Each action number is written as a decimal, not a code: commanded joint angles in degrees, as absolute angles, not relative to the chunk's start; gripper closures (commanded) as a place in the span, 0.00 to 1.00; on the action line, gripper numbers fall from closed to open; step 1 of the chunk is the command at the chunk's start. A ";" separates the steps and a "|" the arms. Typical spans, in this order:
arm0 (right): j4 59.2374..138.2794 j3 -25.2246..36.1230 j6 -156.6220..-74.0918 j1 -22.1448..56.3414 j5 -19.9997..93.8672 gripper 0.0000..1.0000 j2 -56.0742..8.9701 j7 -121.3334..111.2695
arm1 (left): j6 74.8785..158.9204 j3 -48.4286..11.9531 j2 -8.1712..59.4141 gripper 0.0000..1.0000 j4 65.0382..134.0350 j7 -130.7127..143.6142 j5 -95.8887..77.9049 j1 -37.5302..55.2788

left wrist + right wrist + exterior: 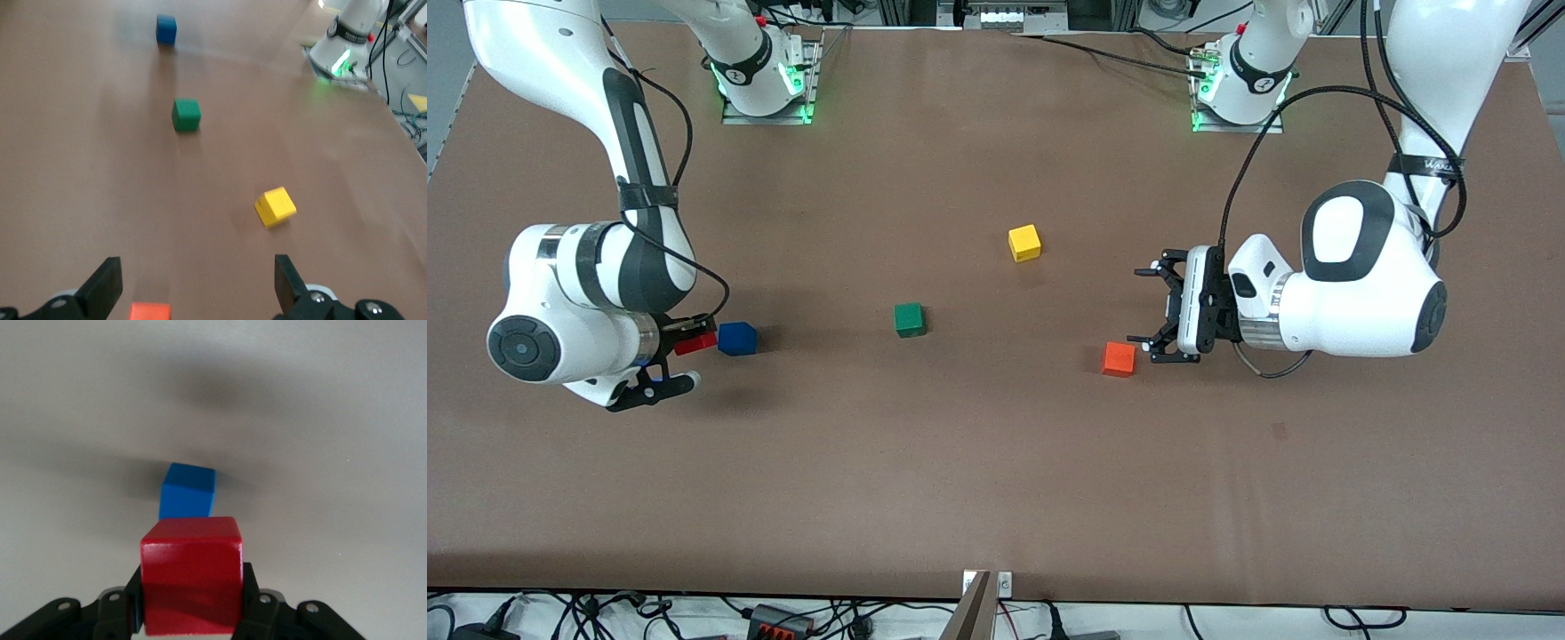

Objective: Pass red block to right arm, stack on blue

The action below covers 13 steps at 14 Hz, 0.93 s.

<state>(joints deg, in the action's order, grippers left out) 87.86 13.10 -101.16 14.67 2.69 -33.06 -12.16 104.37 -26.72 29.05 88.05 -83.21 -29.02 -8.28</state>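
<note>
Front view: right gripper (679,363) clamped on the red block (695,343), carried just beside the blue cube (737,339) at the right arm's end of the table, apparently higher than it rather than level, though height hard to judge from this angle. Handover judged done, stacking not yet. Left gripper (1161,311) spread wide and empty, high above the table, with the orange cube (1119,358) appearing just beside its lower finger; probably drawing back from there. Green cube (909,319) and yellow cube (1024,242) between the two grippers on the brown table (996,480), untouched.

Left wrist view: fingers (103,287) well apart, nothing between them; orange cube (149,311) just ahead, then yellow (275,206), green (186,114) and blue (166,29) farther out.

Right wrist view: red block (191,582) pinched squarely by opposite faces, top face clear, a grip suited to lowering it flat. Blue cube (187,491) directly ahead of the gripper (193,607), turned slightly; needs a short advance and lowering before release.
</note>
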 commanded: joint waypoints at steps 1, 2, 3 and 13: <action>91.92 13.10 -104.58 15.64 1.41 1.00 -30.77 -6.96 | 101.35 -26.89 28.74 0.00 87.89 -77.37 -18.68 -8.17; 93.76 13.10 -106.50 16.51 1.41 1.00 -29.89 -5.90 | 100.99 -26.81 28.74 0.00 88.06 -75.08 -14.98 -7.91; 96.91 13.18 -109.05 17.48 1.41 1.00 -27.88 -4.67 | 100.64 -26.72 28.74 0.00 88.33 -71.67 -11.11 -7.91; 112.67 14.32 -123.39 20.04 -1.40 1.00 -21.53 2.55 | 97.38 -25.58 27.17 0.00 86.75 -33.00 13.71 -8.88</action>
